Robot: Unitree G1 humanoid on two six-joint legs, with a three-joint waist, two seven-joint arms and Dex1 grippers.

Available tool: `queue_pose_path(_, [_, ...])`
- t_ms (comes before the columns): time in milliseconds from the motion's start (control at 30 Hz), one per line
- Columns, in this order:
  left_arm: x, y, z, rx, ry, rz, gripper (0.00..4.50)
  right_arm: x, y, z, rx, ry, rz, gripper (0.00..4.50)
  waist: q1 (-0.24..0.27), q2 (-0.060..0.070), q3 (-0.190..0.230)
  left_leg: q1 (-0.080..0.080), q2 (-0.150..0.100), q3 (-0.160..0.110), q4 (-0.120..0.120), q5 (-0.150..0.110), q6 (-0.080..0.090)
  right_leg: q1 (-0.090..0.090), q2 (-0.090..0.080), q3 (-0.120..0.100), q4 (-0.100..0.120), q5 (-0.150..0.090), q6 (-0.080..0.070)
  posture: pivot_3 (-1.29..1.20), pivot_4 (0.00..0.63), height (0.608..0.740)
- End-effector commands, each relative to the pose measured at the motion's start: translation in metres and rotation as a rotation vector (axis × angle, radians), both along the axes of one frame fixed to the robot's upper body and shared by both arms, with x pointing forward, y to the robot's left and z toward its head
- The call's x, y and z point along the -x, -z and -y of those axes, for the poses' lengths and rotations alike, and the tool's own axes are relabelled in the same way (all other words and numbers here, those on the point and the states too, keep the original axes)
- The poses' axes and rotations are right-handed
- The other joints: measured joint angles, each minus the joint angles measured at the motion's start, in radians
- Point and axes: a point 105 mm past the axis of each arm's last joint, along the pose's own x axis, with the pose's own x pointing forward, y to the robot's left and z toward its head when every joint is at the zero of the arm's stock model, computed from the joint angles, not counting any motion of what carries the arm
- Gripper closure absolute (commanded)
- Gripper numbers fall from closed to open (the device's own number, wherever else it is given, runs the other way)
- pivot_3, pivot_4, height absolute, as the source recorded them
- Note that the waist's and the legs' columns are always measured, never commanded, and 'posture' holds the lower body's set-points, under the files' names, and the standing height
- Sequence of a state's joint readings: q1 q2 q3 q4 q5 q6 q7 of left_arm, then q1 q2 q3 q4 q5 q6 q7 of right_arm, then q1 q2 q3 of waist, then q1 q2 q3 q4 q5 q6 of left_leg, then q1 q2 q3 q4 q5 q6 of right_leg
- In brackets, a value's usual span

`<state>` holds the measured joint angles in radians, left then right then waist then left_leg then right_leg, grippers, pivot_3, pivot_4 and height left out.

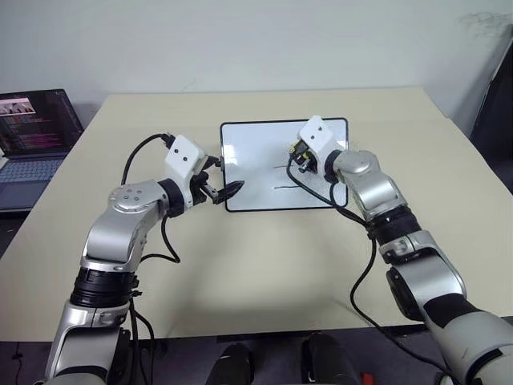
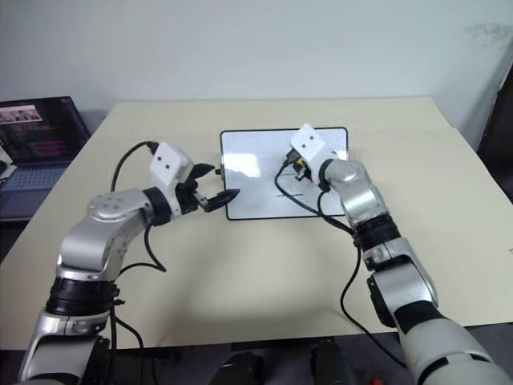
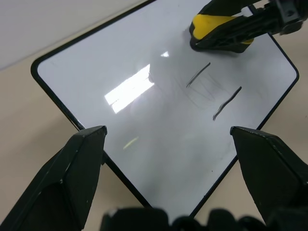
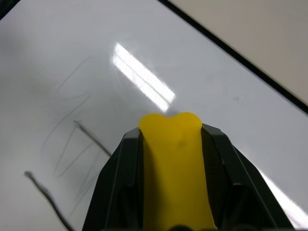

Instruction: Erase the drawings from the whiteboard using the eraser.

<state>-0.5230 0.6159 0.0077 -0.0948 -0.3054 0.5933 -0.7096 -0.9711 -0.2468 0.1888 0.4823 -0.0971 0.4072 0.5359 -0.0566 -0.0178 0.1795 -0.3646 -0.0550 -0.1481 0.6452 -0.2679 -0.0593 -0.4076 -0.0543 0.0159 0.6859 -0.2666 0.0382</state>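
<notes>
The whiteboard (image 1: 255, 148) stands tilted on the table's far middle. Two short dark strokes of the drawings (image 3: 198, 75) remain on it, with faint smeared traces (image 4: 72, 154) beside them. My right gripper (image 4: 171, 134) is shut on the yellow eraser (image 3: 216, 24) and holds it over the board's right part, just beyond the strokes. I cannot tell whether the eraser touches the surface. My left gripper (image 3: 168, 132) is open at the board's left edge.
An open laptop (image 1: 32, 128) sits beyond the table's left edge. Black cables (image 1: 365, 273) hang from both arms over the beige table (image 1: 264, 265). A dark object (image 1: 493, 104) stands at the far right.
</notes>
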Motion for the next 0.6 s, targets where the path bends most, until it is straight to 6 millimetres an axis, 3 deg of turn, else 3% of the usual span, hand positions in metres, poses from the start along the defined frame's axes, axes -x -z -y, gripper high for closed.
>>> queue_pose_path(33, [0.007,-0.007,-0.003,-0.005,0.009,0.029,0.0,0.021,-0.037,-0.004,-0.084,-0.054,0.079,3.23,-0.001,0.0,0.0,-0.001,0.0,-0.001,0.0,0.0,0.0,0.0,0.0,0.0,-0.002,0.0,0.0,0.0,0.15,0.74])
queue_pose_path(333, [0.011,0.001,-0.009,0.0,0.01,-0.006,0.0,0.066,-0.029,-0.001,-0.1,-0.102,0.085,3.23,0.003,0.0,0.0,-0.012,0.001,-0.002,-0.001,0.0,-0.002,-0.01,-0.001,0.0,-0.006,0.0,0.0,0.0,0.15,0.74])
queue_pose_path(600, [0.013,0.013,-0.023,-0.018,-0.054,-0.034,0.0,0.085,-0.006,0.007,-0.016,-0.114,0.114,3.23,0.002,0.0,0.0,-0.015,0.002,-0.002,0.0,0.0,-0.002,-0.013,-0.001,0.0,-0.005,0.0,0.0,0.0,0.15,0.74])
